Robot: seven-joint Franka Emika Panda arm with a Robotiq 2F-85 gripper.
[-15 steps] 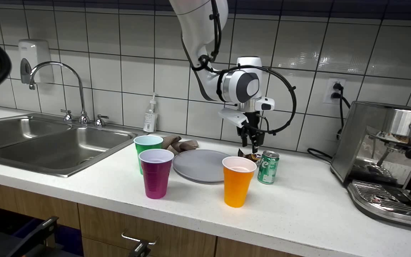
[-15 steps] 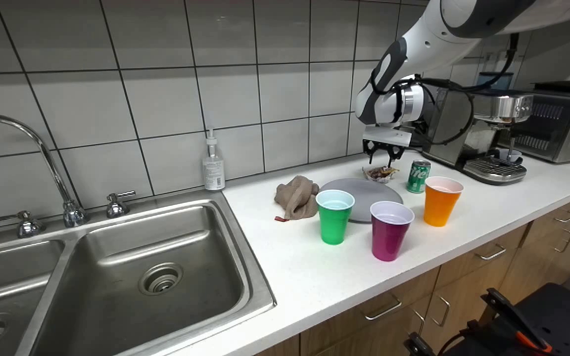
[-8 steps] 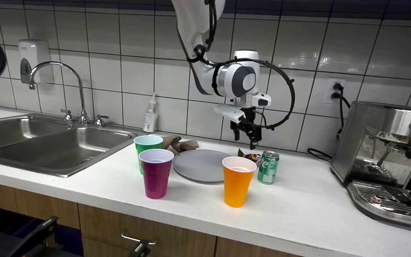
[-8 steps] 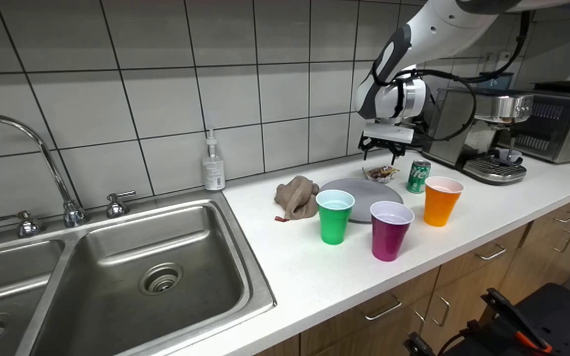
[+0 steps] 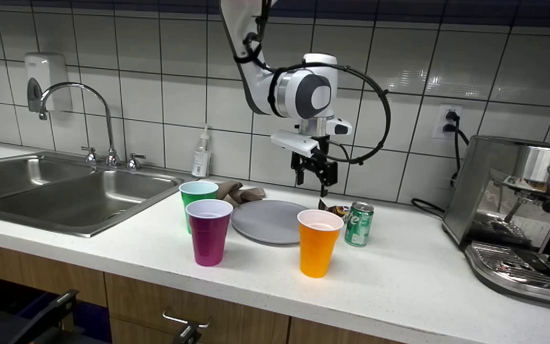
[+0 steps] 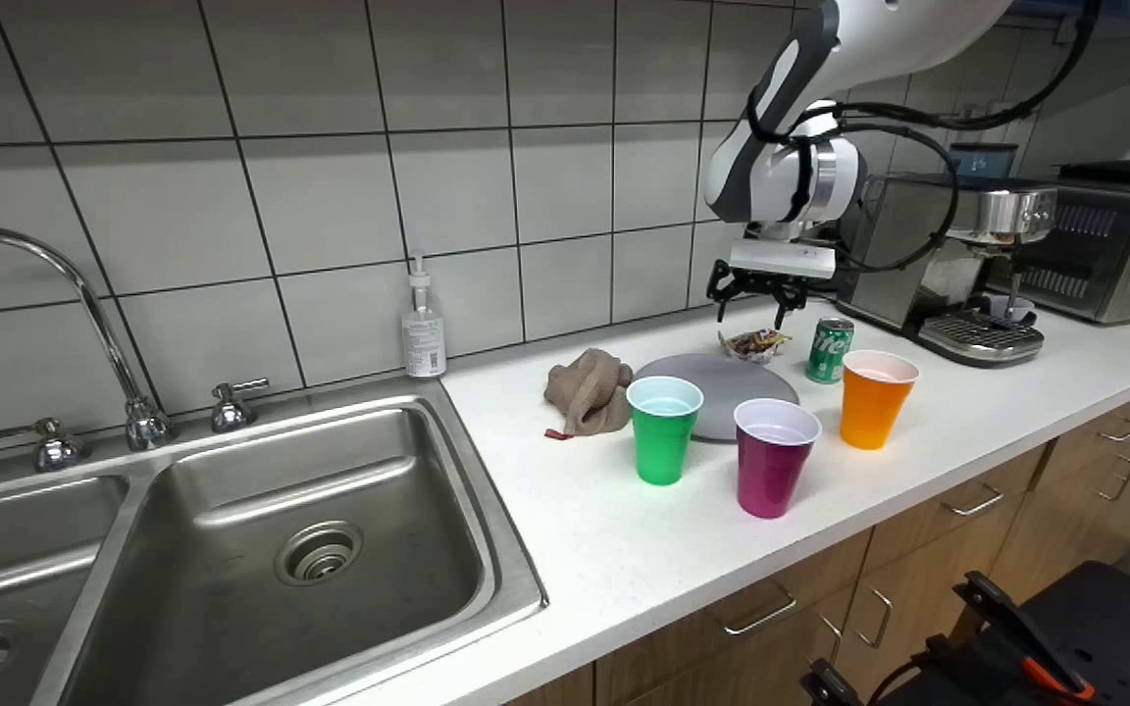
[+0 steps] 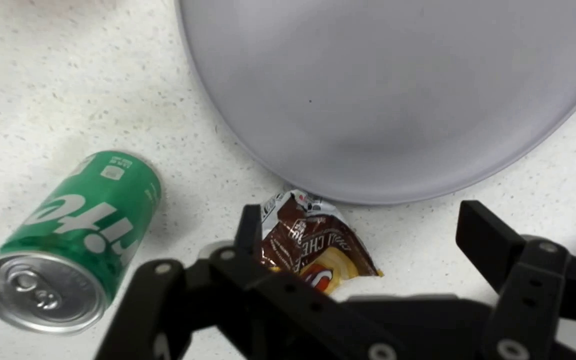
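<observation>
- Crumpled brown snack bag, lettered "CHILI CHE…": on the countertop at the edge of the gray plate, near the upright Sprite can; it is partly hidden in the wrist view, and whether it touches the plate cannot be told.
- Gripper: its fingers spread wide apart, hanging above the bag and clear of the surface.
- White, finely speckled surface: a green cup, a purple cup and an orange cup stand upright near the plate, with a rumpled brown cloth beside it.
- At one end, a stainless-steel double sink with a curved chrome faucet; a clear pump bottle stands near its back corner.
- Toward the other end, an espresso machine, and past it a silver oven-like appliance.
- Tiled wall, dark grout: a white dispenser and an outlet with two black plugs.
- Below, wood-grain drawers with metal handles.
</observation>
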